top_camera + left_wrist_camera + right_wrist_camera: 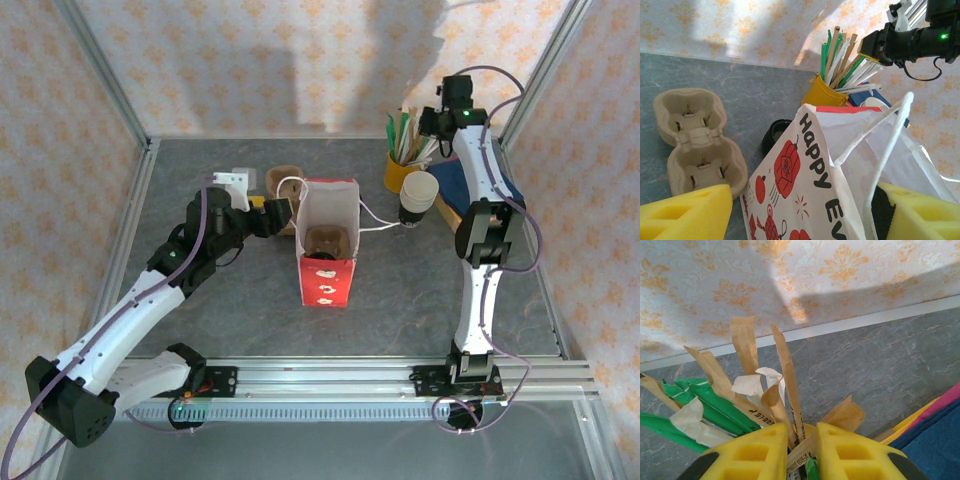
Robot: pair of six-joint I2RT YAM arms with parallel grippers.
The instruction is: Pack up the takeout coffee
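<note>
Yellow pads up close, and the right claw (801,431) is in among the stir sticks (745,342) of the yellow cup (398,176) at the back right! Its jaws stand narrow with a brown paper-wrapped stick between them; whether they truly pinch it, I cannot tell. Over to the left claw (805,200): jaws wide, by the handle of the red-and-white paper bag (325,282), both fingers outside it. That bag stands upright and open in the middle of the grey surface (200,310), with a brown pulp carrier (325,241) sitting down inside it. And the coffee? The paper cup (419,192) is out on the surface, right of the bag and just in front of the yellow cup, lidless, cream inside showing above its dark wall. From the left wrist, a round black lid (774,136) lies on the surface just beside the bag. A second carrier (694,142) lies behind the bag, apart from it.
</note>
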